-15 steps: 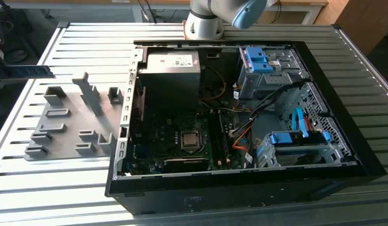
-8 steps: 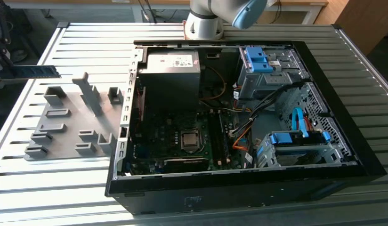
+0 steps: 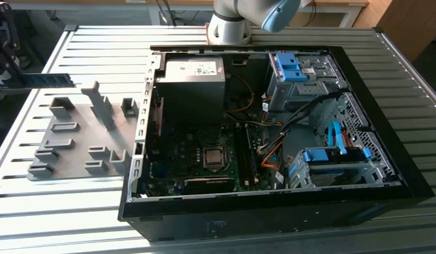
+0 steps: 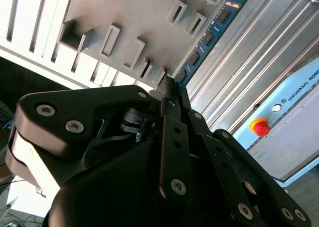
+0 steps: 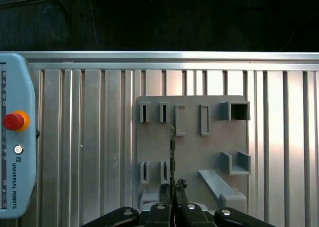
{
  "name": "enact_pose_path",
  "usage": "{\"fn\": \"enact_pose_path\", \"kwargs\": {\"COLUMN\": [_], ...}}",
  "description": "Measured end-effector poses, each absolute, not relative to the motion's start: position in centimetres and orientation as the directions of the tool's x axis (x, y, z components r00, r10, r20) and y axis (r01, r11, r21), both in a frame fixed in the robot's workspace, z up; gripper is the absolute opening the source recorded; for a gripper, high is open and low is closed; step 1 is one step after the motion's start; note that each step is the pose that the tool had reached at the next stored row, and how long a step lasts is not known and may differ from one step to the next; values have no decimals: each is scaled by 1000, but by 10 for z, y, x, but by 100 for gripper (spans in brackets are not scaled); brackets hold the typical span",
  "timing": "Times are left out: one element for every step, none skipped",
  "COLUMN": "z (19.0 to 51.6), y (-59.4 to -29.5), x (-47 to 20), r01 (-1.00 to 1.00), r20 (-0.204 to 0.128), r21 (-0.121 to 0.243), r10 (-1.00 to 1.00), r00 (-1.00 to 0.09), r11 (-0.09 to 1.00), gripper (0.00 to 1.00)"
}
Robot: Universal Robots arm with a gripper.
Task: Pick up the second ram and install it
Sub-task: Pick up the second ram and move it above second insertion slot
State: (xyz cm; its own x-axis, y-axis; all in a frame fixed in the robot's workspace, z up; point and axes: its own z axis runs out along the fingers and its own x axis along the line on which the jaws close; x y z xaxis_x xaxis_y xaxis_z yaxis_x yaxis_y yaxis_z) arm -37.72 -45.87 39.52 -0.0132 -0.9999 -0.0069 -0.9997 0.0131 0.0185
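Note:
The second ram (image 3: pixel 50 80) is a thin blue strip with dark chips, held level in the air above the grey fixture plate (image 3: pixel 76 140) at the exterior view's left. My black gripper (image 3: pixel 20 79) is shut partway along it. In the second wrist view the second ram (image 4: pixel 209 35) runs away from the fingertips (image 4: pixel 169 90) over the plate. In the first wrist view the second ram (image 5: pixel 172 152) shows edge-on, pinched at the gripper (image 5: pixel 172 188). The open computer case (image 3: pixel 144 106) lies to the exterior view's right, its motherboard (image 3: pixel 203 153) exposed.
Grey fixture blocks (image 3: pixel 98 103) stand up from the plate under the strip. A power-supply box (image 3: pixel 193 71) and blue drive latches (image 3: pixel 289 66) sit inside the case. A teach pendant with a red button (image 5: pixel 13 121) lies on the ribbed metal table (image 5: pixel 89 137).

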Motion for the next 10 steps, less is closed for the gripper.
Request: {"fn": "enact_pose_path", "kwargs": {"z": [395,395,395,395,395,395,395,395,395,395], "y": [-459,-459,-459,-459,-459,-459,-459,-459,-459,-459], "x": [-376,-374,-373,-372,-371,-369,-368,-367,-366,-364], "r01": [-1000,-1000,-1000,-1000,-1000,-1000,-1000,-1000,-1000,-1000], "r20": [-7,-7,-7,-7,-7,-7,-7,-7,-7,-7], "r21": [19,19,19,19,19,19,19,19,19,19], "r10": [-1000,-1000,-1000,-1000,-1000,-1000,-1000,-1000,-1000,-1000], "r00": [-13,-13,-13,-13,-13,-13,-13,-13,-13,-13], "r11": [13,13,13,13,13,13,13,13,13,13], "gripper": [14,14,14,14,14,14,14,14,14,14]}}
